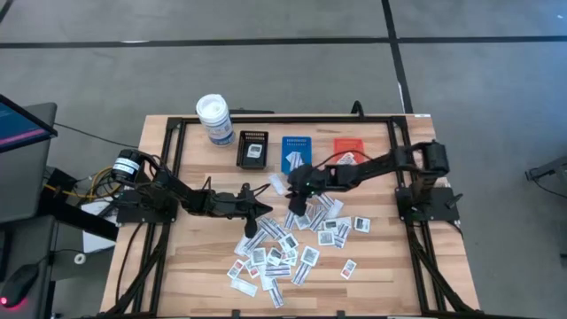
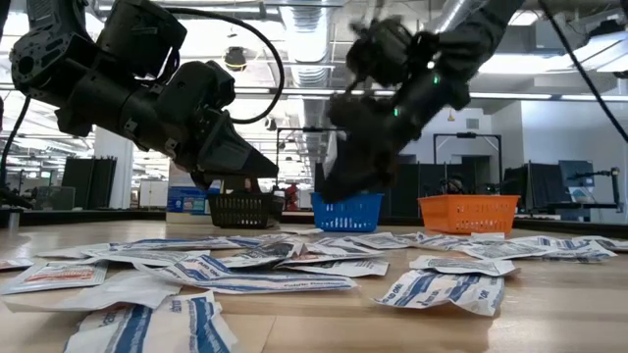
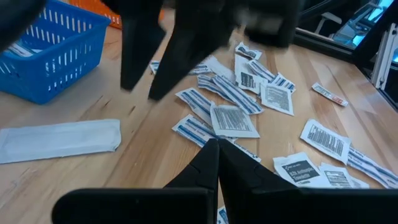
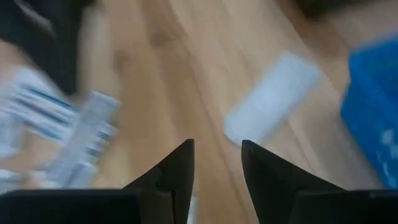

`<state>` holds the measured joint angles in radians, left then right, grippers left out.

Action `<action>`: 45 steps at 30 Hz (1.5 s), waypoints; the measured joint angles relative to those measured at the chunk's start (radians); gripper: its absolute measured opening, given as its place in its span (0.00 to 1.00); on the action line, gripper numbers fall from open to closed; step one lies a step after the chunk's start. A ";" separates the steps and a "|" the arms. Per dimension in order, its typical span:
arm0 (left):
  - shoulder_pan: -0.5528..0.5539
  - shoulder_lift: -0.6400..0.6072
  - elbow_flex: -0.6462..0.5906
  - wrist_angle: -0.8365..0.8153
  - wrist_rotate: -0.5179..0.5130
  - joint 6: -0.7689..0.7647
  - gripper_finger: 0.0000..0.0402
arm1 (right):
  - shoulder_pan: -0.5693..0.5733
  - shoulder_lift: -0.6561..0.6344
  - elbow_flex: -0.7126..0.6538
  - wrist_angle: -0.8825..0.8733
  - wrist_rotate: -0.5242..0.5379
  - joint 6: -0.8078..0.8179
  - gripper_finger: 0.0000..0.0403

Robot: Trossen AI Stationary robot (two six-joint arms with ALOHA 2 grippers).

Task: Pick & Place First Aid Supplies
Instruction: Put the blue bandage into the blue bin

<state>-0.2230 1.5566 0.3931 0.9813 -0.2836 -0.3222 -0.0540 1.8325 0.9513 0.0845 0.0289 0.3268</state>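
The right hand (image 1: 297,197), fingers apart and empty, should drop squarely over one flat white packet (image 1: 278,182) near the blue tray (image 1: 298,152); left hand (image 1: 263,209) waits, pinched together.

Wooden table (image 1: 190,270) had a white round canister (image 1: 214,119) with a blue label near its back edge, then a row beside it: black tray (image 1: 252,149), blue tray (image 1: 297,151), orange tray (image 1: 349,149). A monitor (image 1: 19,124) sat off the left side.
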 joint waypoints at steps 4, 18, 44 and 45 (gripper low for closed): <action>0.000 0.000 0.000 0.000 0.000 0.000 0.02 | 0.006 0.060 0.039 -0.011 0.075 0.059 0.31; 0.000 0.000 0.000 0.007 0.000 0.000 0.02 | 0.031 0.046 0.079 -0.088 0.154 0.142 0.31; 0.000 0.000 0.000 0.007 0.000 0.003 0.02 | 0.074 0.171 0.099 -0.015 0.317 0.408 0.31; 0.000 0.000 0.000 0.007 0.000 0.003 0.02 | 0.074 0.180 0.101 -0.004 0.326 0.408 0.31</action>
<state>-0.2230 1.5566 0.3931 0.9886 -0.2836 -0.3191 0.0204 2.0121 1.0523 0.0801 0.3550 0.7347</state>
